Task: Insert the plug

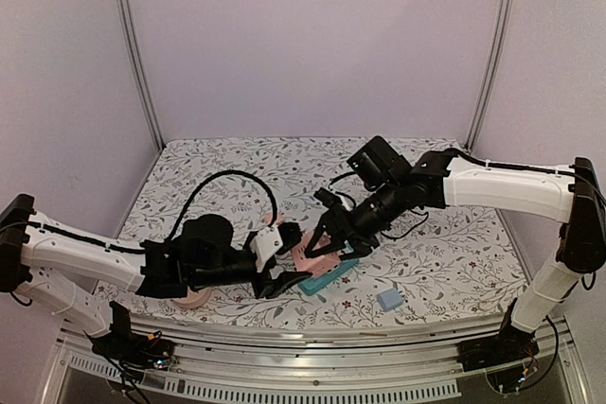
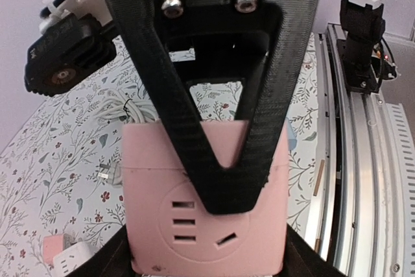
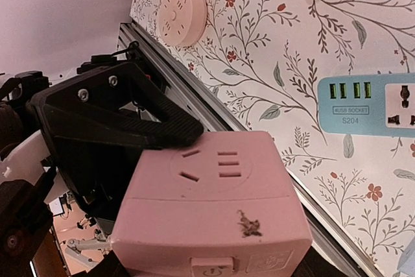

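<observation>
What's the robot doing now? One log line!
left gripper opening on pink socket cube | right gripper at cube, grip unclear | sockets empty

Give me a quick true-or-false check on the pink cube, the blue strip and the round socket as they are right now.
1. The cube's socket slots are empty. True.
2. The strip has a row of green USB ports. True.
3. The round socket sits on top of the strip. False: it lies on the table near the rail, well apart from the strip.
4. The table is plain white. False: it has a floral print.
5. In the left wrist view, a black finger lies across the cube's socket face. True.
</observation>
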Robot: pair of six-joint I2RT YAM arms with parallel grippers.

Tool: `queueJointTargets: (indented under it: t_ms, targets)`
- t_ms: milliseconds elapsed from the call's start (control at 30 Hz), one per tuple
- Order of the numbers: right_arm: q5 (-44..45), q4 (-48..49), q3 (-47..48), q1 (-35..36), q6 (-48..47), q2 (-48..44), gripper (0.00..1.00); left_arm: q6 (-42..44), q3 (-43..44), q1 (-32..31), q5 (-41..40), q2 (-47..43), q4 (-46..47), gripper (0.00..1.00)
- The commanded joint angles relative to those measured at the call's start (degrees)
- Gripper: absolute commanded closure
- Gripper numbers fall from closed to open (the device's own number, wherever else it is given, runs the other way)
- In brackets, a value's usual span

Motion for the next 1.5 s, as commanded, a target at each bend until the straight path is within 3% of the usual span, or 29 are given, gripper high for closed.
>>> queueJointTargets:
  t_ms: [0, 100, 200, 367, 600, 967, 1467]
  targets:
    - [7.42, -4.55, 1.13, 0.65, -5.34, -0.27, 0.79, 0.01, -0.06, -0.94, -1.67, -1.91, 0.43, 0.27]
    - [11.96, -6.58, 1.84, 0.57, -8.55, -0.6, 0.84, -0.16, -1.01, -0.9, -2.76, -2.73, 1.67, 0.14]
    - [18.56, -11.49, 4.27, 0.51, -12.08, 0.34, 0.9, -0.83, -1.63, -0.77, -4.75, -3.31, 2.44, 0.09]
    - [30.86, -18.05, 8.23, 0.52, -16.1, 2.94, 0.99, -1.67, -2.28, 0.42, -10.38, -4.44, 3.27, 0.07]
    - [41.66, -25.08, 14.12, 0.64, -20.07, 6.36, 1.0, -8.86, -4.99, 7.81, -13.05, -9.94, 3.21, 0.07]
    - [46.49, -28.84, 17.33, 1.52, -29.31, 9.55, 1.0, -20.18, -7.97, 20.63, -6.97, -14.05, 2.33, 0.07]
    - [48.23, -36.23, 26.55, 1.54, -31.86, 19.01, 1.0, -25.64, -8.12, 27.39, -3.46, -13.39, 0.9, 0.07]
